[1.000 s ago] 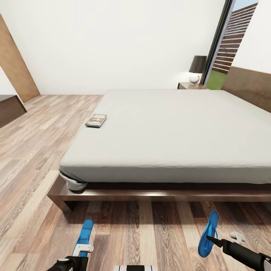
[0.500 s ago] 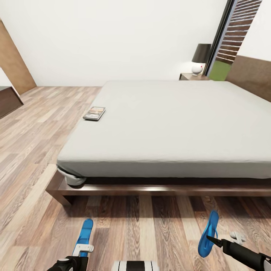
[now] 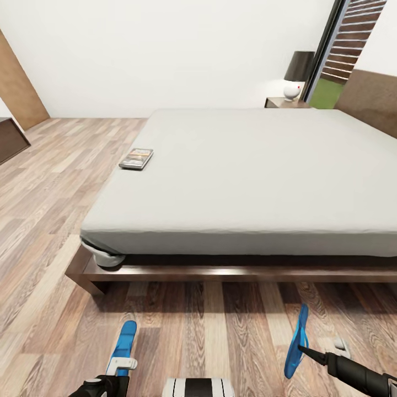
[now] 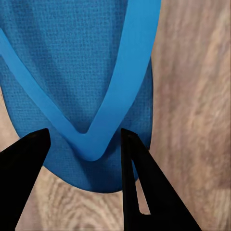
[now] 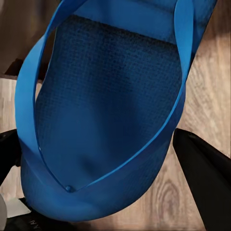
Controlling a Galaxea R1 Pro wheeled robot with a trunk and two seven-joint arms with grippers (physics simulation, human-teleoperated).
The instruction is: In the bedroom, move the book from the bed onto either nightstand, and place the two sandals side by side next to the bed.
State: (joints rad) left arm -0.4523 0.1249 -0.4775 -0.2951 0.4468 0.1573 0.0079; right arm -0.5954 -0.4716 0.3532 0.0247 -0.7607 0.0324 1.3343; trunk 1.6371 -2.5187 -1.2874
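The book point(image 3: 135, 159) lies flat on the grey bed point(image 3: 248, 176), near the mattress's left edge. Far behind the bed, a nightstand point(image 3: 280, 102) stands by the window. One blue sandal point(image 3: 125, 341) point(image 4: 82, 72) hangs over the wood floor in front of the bed frame. My left gripper point(image 3: 118, 370) point(image 4: 84, 137) is shut on it, its black fingers point(image 4: 139, 183) on either side of the strap's V. The other sandal point(image 3: 295, 343) point(image 5: 106, 110) is tilted on its edge, with my right gripper point(image 3: 302, 348) point(image 5: 96, 144) shut on it.
A dark-shaded lamp point(image 3: 298, 74) with a white base stands on the nightstand. The dark wooden bed frame point(image 3: 165, 273) juts out low in front of me. A dark cabinet point(image 3: 11, 140) and a brown door point(image 3: 19, 82) are at the left. The headboard point(image 3: 369, 99) is at the right.
The whole view has shifted, so the camera moved: the bed and book sit higher in the picture. The right sandal has turned more edge-on. The left sandal keeps its place in my grip.
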